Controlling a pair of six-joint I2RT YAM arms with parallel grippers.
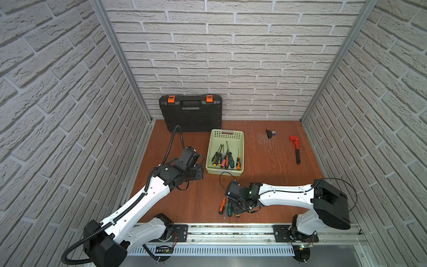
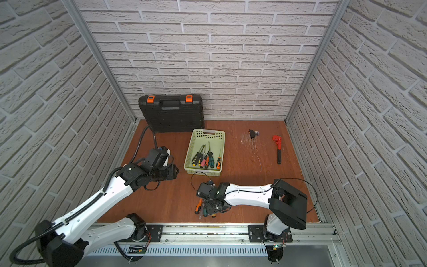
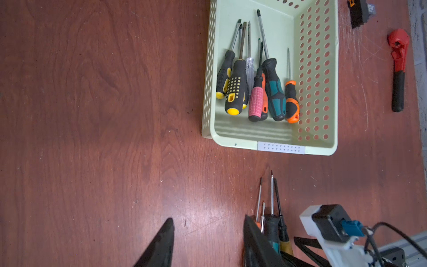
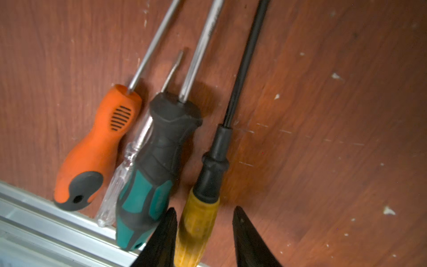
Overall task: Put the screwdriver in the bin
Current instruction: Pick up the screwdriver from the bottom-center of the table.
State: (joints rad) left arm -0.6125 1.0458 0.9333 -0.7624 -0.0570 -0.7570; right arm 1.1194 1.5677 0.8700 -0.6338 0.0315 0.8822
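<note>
**Yellow-handled screwdriver [image 4: 215,161] lying flat by the front rail [image 4: 34,208], its handle between the right gripper's [image 4: 205,208] fingers.**
Its shaft points away toward the bin [image 1: 217,134], which stands well beyond. The right jaws stand apart around the handle, with a gap on one side, so I judge it not yet pinched. The left gripper [image 3: 208,218] is parted and empty, beside the bin.

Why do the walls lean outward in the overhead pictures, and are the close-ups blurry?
In both top views the wide lens makes the brick walls splay outward. In the right wrist view everything is soft and slightly smeared, including the yellow-handled screwdriver straddled by the right pincer. In the left wrist view the bin is crisp.
</note>
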